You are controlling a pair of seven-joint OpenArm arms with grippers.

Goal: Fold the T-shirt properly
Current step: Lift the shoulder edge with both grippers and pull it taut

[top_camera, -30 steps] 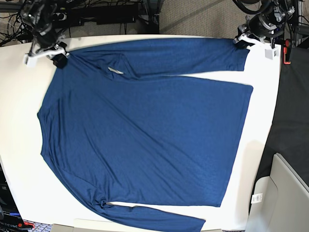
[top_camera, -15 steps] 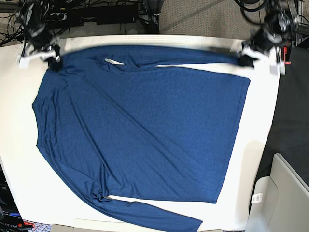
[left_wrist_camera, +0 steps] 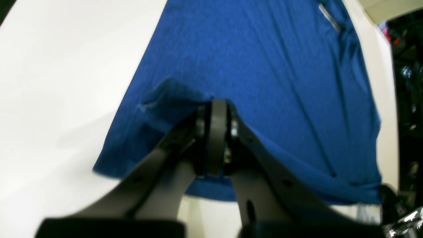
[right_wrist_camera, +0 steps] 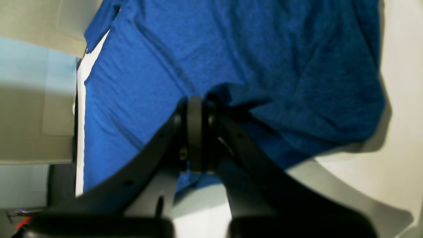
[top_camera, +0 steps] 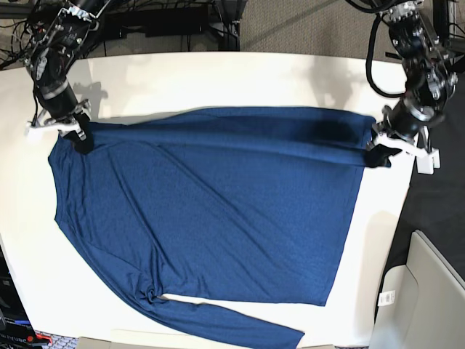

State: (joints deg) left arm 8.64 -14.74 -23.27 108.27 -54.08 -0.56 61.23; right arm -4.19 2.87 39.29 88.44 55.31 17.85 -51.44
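Note:
The dark blue T-shirt (top_camera: pixel 211 211) lies spread on the white table (top_camera: pixel 218 73), its top edge lifted and stretched between both grippers. In the base view my left gripper (top_camera: pixel 378 154) is at the right, shut on the shirt's edge there. The left wrist view shows that gripper (left_wrist_camera: pixel 216 110) pinching a bunch of blue fabric (left_wrist_camera: pixel 251 59). My right gripper (top_camera: pixel 81 136) is at the left, shut on the shoulder area. In the right wrist view its jaws (right_wrist_camera: pixel 195 104) are closed on fabric (right_wrist_camera: pixel 264 49). The lower sleeve (top_camera: pixel 232 323) lies along the near edge.
A beige bin (top_camera: pixel 429 291) stands off the table at the lower right. Cables and dark equipment (top_camera: pixel 145 18) run behind the far edge. A bare strip of table lies beyond the shirt's top edge. A black surface (top_camera: pixel 436 196) borders the table's right side.
Both grippers have come toward the near side with the shirt's top edge. The upper sleeve now lies over the body, and the collar tag no longer shows in the base view.

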